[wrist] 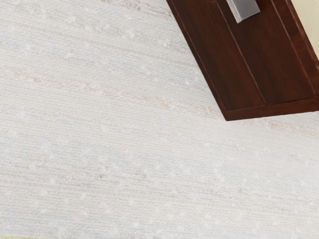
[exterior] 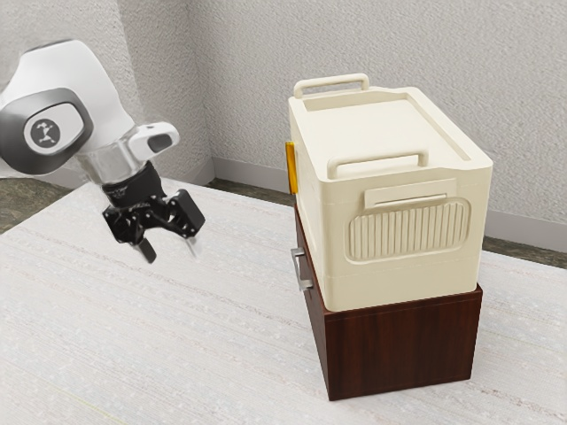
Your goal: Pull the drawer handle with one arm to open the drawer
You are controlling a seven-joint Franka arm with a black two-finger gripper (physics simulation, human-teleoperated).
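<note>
Mostly dark reddish-brown drawer [wrist: 271,55], silvery bracket-like handle [exterior: 298,271] (rather plain), claw [exterior: 171,248] spread open.

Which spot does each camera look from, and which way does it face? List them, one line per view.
Exterior view: from the arm's side, looking down across the tabletop at the wooden drawer unit and the cream case on it; the white arm and black gripper show.
Wrist view: from the arm's hand, facing down at the tabletop and the unit's front.
Shared: tabletop, unit, its metal handle, part of the case.
</note>
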